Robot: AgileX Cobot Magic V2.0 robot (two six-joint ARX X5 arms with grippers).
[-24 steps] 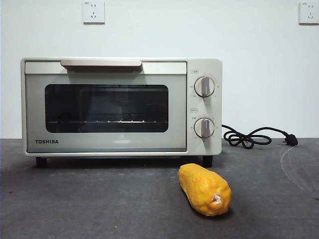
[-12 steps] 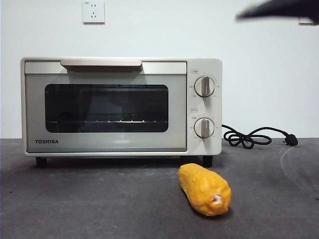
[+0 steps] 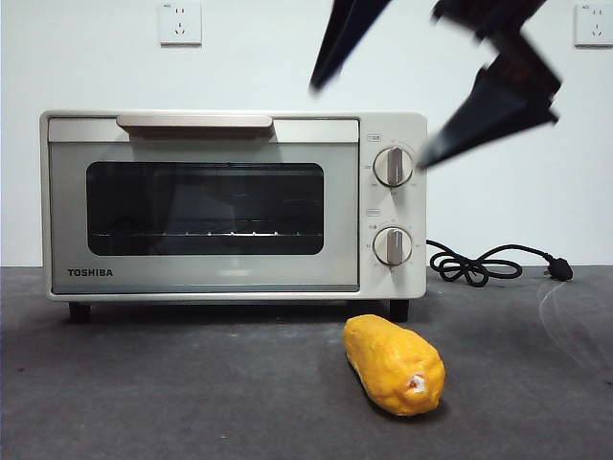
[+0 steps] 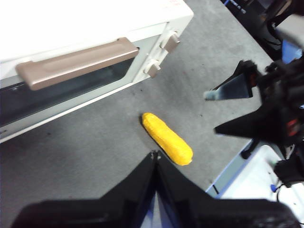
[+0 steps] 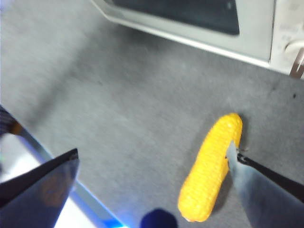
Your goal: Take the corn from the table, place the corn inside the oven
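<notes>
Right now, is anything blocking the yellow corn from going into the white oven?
Yes. The cream-white toaster oven's dark glass door is closed, so the glossy yellow corn cob on the grey table cannot go in yet. Nothing visible lies between the open right gripper and the corn.

I work in a lab test bay: a bare white wall (image 3: 287, 57) with two sockets (image 3: 179, 22), a grey bench (image 3: 192, 383) (matte, mottled) carrying one Toshiba toaster oven (image 3: 233, 204).
</notes>
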